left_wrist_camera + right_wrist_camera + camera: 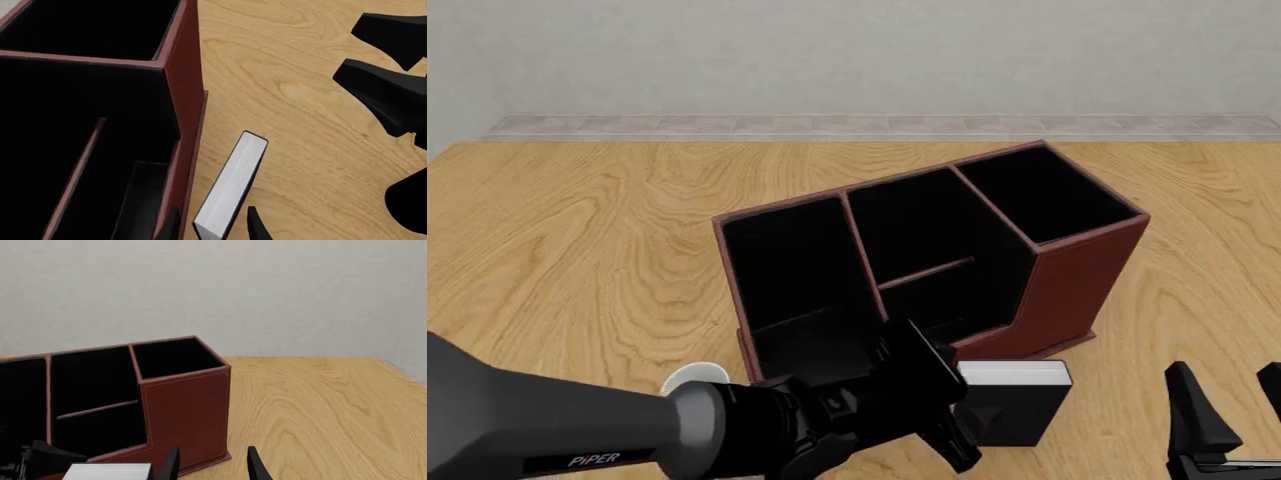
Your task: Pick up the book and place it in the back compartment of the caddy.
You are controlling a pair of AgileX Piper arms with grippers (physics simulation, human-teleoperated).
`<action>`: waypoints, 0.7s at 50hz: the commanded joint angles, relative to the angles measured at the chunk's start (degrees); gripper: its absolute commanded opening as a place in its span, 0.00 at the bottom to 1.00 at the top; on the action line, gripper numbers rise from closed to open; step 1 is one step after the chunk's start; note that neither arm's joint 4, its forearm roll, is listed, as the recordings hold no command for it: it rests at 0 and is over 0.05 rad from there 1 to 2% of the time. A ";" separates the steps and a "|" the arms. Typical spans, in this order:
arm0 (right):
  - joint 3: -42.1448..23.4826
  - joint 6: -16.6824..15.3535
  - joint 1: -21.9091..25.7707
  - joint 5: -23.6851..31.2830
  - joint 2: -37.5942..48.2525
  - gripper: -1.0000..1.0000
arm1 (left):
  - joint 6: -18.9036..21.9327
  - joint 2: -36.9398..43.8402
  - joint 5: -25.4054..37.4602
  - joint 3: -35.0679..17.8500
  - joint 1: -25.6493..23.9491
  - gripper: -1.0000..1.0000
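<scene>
The book [1021,400], black with a white page block on top, stands upright just in front of the caddy's [1081,290] near right corner. My left gripper [968,408] reaches it from the left. In the left wrist view its two fingers straddle the book [233,182] with a small gap on each side, so it is open. The caddy is reddish-brown with a black inside. Its back compartment [954,300] is the small middle cell on the far side of the low divider. My right gripper [1228,400] hangs open and empty at the near right, away from the book [110,471].
A white rounded rim [694,375] peeks out above my left arm, left of the caddy's near wall. The caddy's long side cells [794,265] flank the middle section. Bare wooden table [587,230] stretches to the left and behind, up to a grey wall.
</scene>
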 commanded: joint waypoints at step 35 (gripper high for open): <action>0.04 0.04 0.00 0.00 0.00 1.00 | 2.08 -5.53 2.93 -1.86 -3.46 0.00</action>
